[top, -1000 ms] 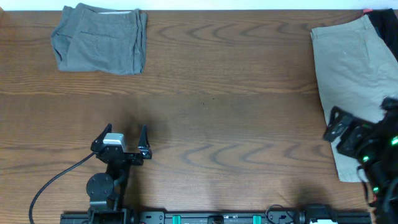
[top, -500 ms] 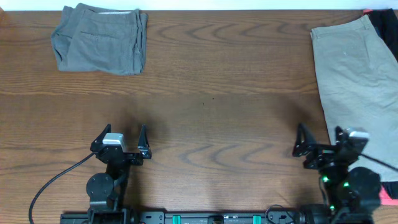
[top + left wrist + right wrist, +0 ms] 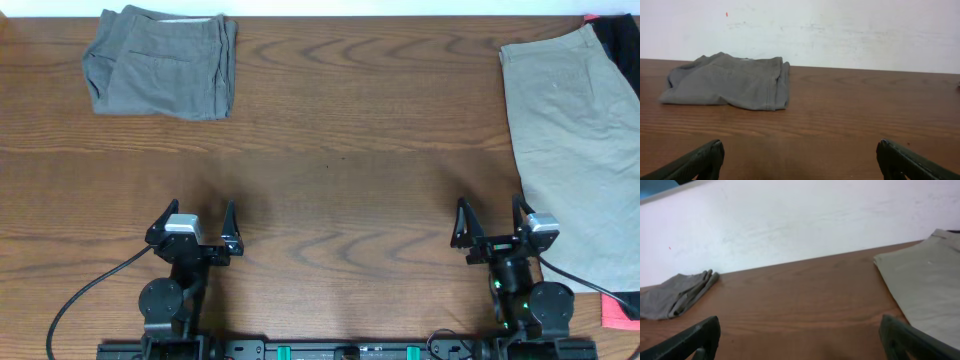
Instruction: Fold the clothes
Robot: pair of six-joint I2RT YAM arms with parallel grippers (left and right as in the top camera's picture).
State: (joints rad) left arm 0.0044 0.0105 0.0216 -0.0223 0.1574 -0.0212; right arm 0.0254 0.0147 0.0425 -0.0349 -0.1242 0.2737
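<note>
The dark grey shorts [image 3: 160, 63] lie folded at the table's far left; they also show in the left wrist view [image 3: 727, 81] and the right wrist view [image 3: 675, 295]. The light khaki-beige shorts [image 3: 580, 140] lie spread flat along the right edge, also in the right wrist view [image 3: 925, 287]. My left gripper [image 3: 200, 218] is open and empty near the front left, far from the grey shorts; its fingers show in its wrist view [image 3: 799, 157]. My right gripper [image 3: 492, 222] is open and empty near the front right, just left of the khaki shorts; its fingers show in its wrist view [image 3: 800, 340].
A dark garment [image 3: 618, 40] lies at the far right corner under the khaki shorts. Something red-pink [image 3: 620, 310] sticks out at the front right. A white wall [image 3: 800, 25] backs the wooden table [image 3: 350, 130]. A black cable [image 3: 80, 295] trails from the left arm.
My right arm has swung off the khaki shorts, moving left and settling upright at the front right with its fingers open. The left arm and both pairs of shorts have not moved.
</note>
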